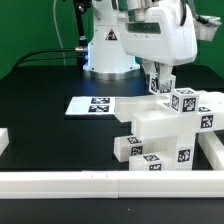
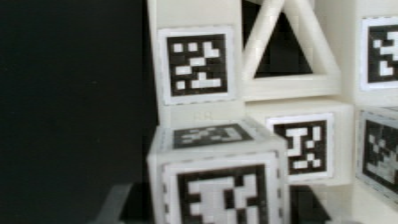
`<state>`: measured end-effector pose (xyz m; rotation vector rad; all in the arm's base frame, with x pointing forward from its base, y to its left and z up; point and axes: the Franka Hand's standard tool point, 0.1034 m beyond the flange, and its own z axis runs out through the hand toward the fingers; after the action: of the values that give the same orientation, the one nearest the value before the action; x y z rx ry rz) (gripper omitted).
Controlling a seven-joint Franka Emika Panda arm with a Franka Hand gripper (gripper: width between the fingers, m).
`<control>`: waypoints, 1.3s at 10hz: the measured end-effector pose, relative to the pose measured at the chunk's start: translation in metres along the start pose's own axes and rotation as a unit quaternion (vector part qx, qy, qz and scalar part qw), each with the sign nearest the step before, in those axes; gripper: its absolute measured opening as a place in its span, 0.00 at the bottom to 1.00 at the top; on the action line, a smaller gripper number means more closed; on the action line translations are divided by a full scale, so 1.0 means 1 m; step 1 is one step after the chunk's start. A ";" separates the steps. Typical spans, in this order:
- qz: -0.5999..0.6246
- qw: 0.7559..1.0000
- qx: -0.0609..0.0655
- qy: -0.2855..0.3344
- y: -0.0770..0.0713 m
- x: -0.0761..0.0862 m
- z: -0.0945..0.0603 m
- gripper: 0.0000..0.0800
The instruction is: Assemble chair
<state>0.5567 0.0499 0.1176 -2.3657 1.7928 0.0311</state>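
Pincer [image 1: 161, 84] in the frame's upper right, jaws partly apart, closed on a tagged square block [image 1: 185, 102] atop the chair pieces [image 1: 160, 135] stacked at lower right; marker board [image 1: 94, 105] flat on black worktop [image 1: 40, 85] left of centre; white rail [image 1: 60, 181] along bottom edge

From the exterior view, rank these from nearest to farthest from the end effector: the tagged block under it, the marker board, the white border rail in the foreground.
1. Tagged block: directly beneath the end effector, on top of the chair pile.
2. Marker board: flat on the table, toward the exterior view's left.
3. Border rail: along the foreground edge, farthest.
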 end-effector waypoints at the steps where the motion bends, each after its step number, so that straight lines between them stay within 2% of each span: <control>1: -0.002 1.000 0.000 0.000 0.000 0.001 0.000 0.36; 3: -0.004 1.000 0.001 0.001 0.000 0.001 0.000 0.36; 4: -0.004 1.000 0.001 0.001 0.000 0.001 0.000 0.44; 5: -0.005 1.000 0.001 0.001 0.000 0.000 0.000 0.44; 6: -0.005 1.000 0.001 0.001 0.000 0.000 0.000 0.66; 7: -0.005 1.000 0.001 0.000 0.000 0.000 0.000 0.78; 10: -0.048 0.999 -0.001 0.002 -0.001 -0.001 -0.001 0.81; 11: -0.114 0.993 0.000 0.003 -0.006 -0.006 -0.004 0.81; 12: -0.172 0.985 0.007 0.004 -0.007 -0.004 -0.007 0.81; 13: -0.250 0.968 0.007 0.006 -0.006 -0.002 -0.008 0.81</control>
<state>0.5616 0.0518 0.1265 -2.7346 1.1447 -0.0611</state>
